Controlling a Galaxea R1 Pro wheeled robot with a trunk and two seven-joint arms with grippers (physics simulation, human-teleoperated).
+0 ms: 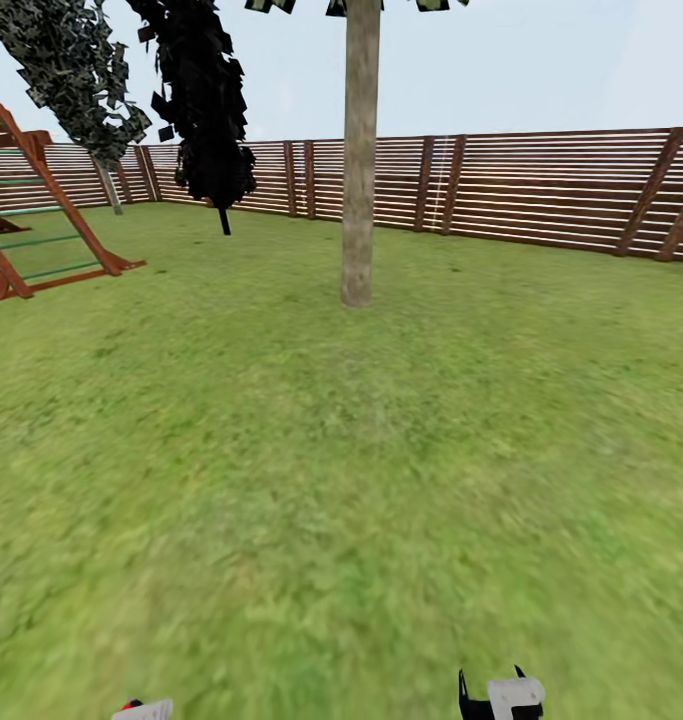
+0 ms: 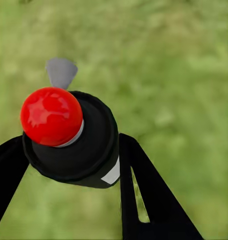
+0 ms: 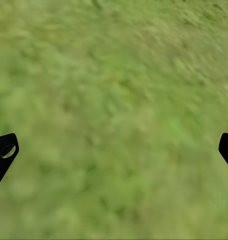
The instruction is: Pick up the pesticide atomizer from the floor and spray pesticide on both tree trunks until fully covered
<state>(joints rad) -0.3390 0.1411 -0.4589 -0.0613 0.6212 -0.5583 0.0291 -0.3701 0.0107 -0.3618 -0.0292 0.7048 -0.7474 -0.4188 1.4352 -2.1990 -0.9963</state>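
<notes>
We saw 2 flat black fingers point(image 2: 144, 195) on our left gripper point(image 2: 68, 165), one with a narrow slot. Our right gripper point(image 3: 114, 150) had black fingertips point(image 3: 3, 152), one with a small round hole, and a white housing point(image 1: 516, 693) behind.

I count one pale tree trunk point(image 1: 360, 160), one near-black cypress point(image 1: 206, 100), one leaning leafy tree point(image 1: 76, 70), one wooden climbing frame point(image 1: 31, 200), one atomizer point(image 2: 68, 135).
</notes>
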